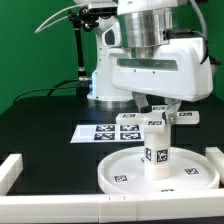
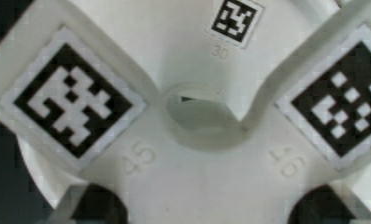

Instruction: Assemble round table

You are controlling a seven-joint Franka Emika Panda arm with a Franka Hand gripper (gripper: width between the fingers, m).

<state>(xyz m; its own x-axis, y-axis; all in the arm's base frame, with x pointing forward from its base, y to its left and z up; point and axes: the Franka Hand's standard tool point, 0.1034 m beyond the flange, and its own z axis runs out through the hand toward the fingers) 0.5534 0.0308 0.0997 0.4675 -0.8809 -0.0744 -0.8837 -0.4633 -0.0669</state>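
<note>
The large round rimmed disc [image 1: 120,175] lies on the black table near the front. The short thick cylinder leg [image 1: 156,148] stands upright at its middle, with a tag on its side. The cross-shaped foot piece [image 1: 186,117] sits level on top of the leg. My gripper [image 1: 160,106] comes straight down onto it and is shut on its middle. In the wrist view the foot piece [image 2: 93,100] fills the frame, with tagged arms around a central hole. Its white body spans the gap between my dark fingertips [image 2: 104,202], and my gripper [image 2: 217,208] grips it there.
The marker board [image 1: 108,132] lies flat behind the disc. White straight border bars stand at the exterior view's left [image 1: 10,172], right [image 1: 214,158] and along the front edge [image 1: 110,205]. The arm's base [image 1: 105,85] and a dark stand [image 1: 80,55] are at the back.
</note>
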